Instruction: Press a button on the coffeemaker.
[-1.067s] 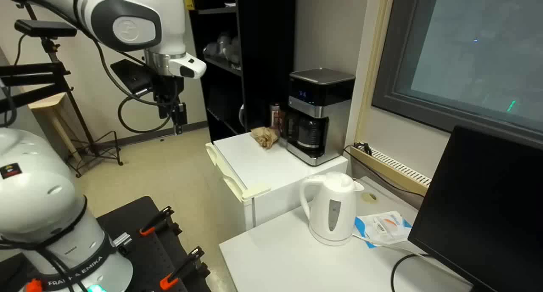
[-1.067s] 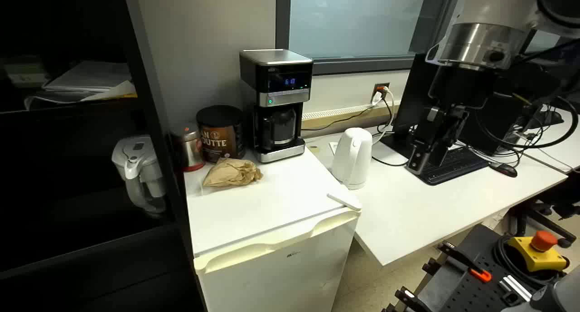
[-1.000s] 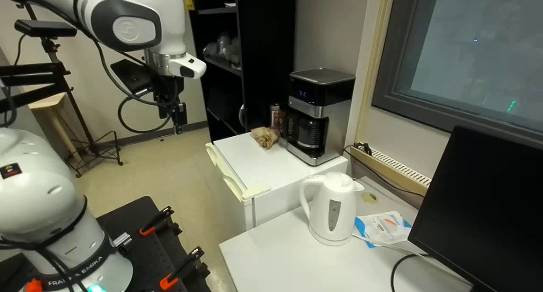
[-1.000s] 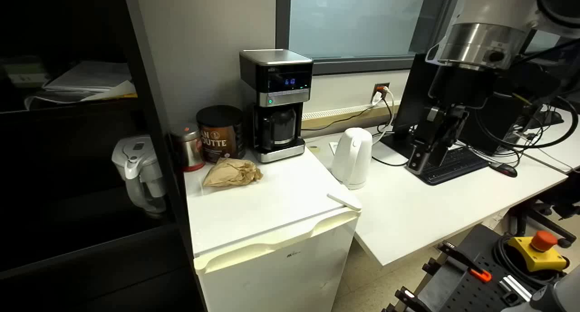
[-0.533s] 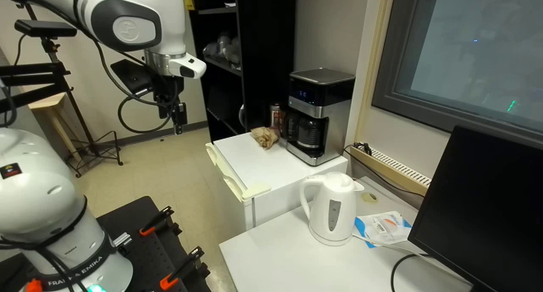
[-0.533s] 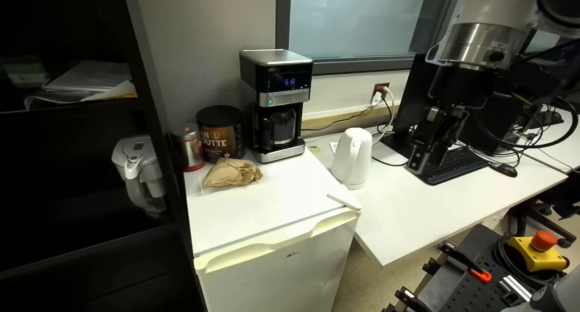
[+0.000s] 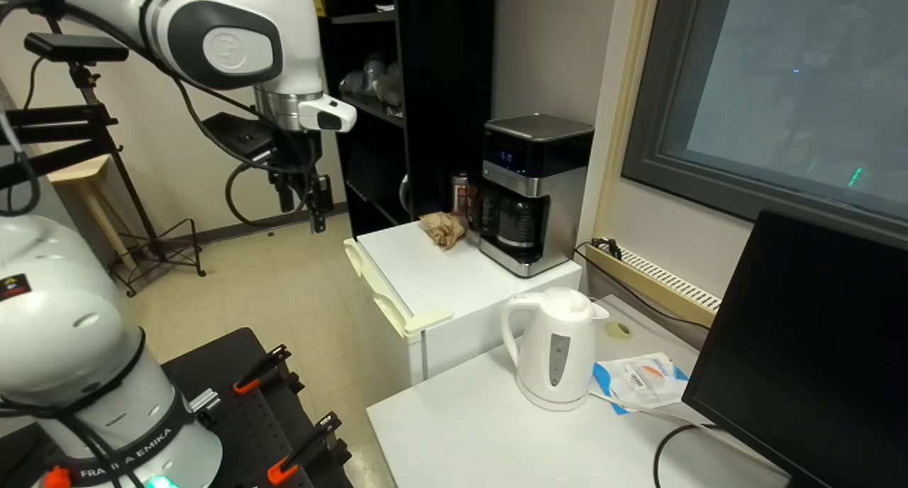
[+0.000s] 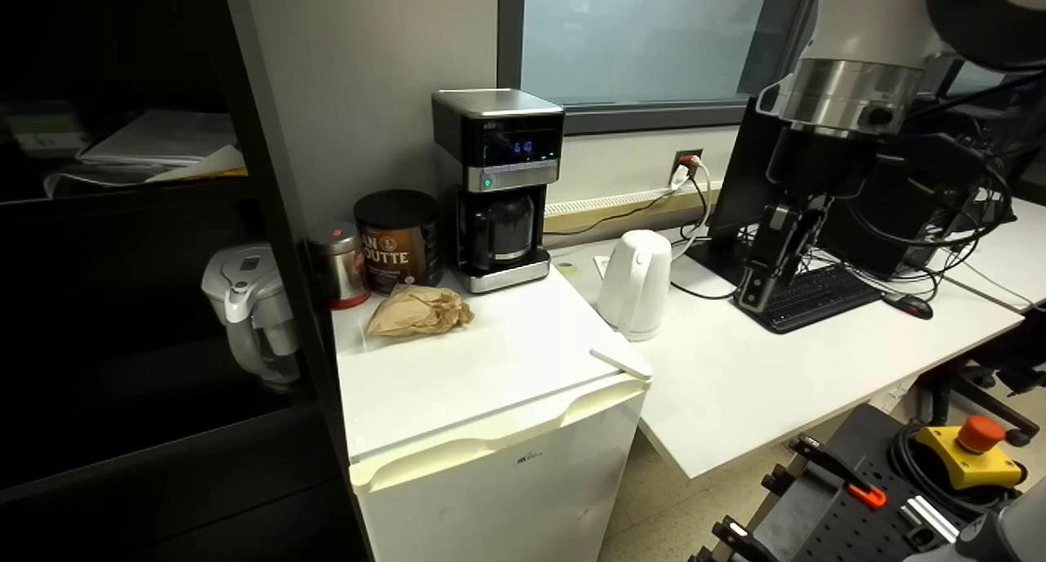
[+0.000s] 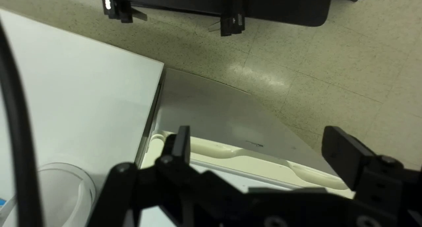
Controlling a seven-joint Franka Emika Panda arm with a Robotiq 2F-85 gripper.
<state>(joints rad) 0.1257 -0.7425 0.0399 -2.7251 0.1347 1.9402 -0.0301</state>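
Observation:
The coffeemaker point(image 7: 543, 154) is a boxy black and silver machine with a lit blue display, standing on the small white fridge. In an exterior view its front point(image 8: 498, 141) shows a silver band with a row of small buttons point(image 8: 523, 167) and a round button lit green point(image 8: 488, 181). The glass carafe sits in its recess. My gripper point(image 7: 303, 215) hangs pointing down, well apart from the coffeemaker; it also shows over the desk side point(image 8: 768, 288). In the wrist view the gripper point(image 9: 257, 141) has its fingers wide apart with nothing between them. The coffeemaker is out of the wrist view.
The white kettle point(image 7: 560, 353) stands on the desk point(image 7: 454, 431) beside the fridge point(image 8: 490, 366). A paper bag point(image 8: 418, 310), coffee can point(image 8: 396, 243) and steel canister point(image 8: 339, 264) stand left of the coffeemaker. A monitor point(image 7: 809, 346) and black shelf point(image 7: 447, 84) flank the area.
The arm and gripper have shifted slightly, rightward in an exterior view that shows the robot base and slightly leftward and downward in the opposite view. The coffeemaker and other objects have not moved.

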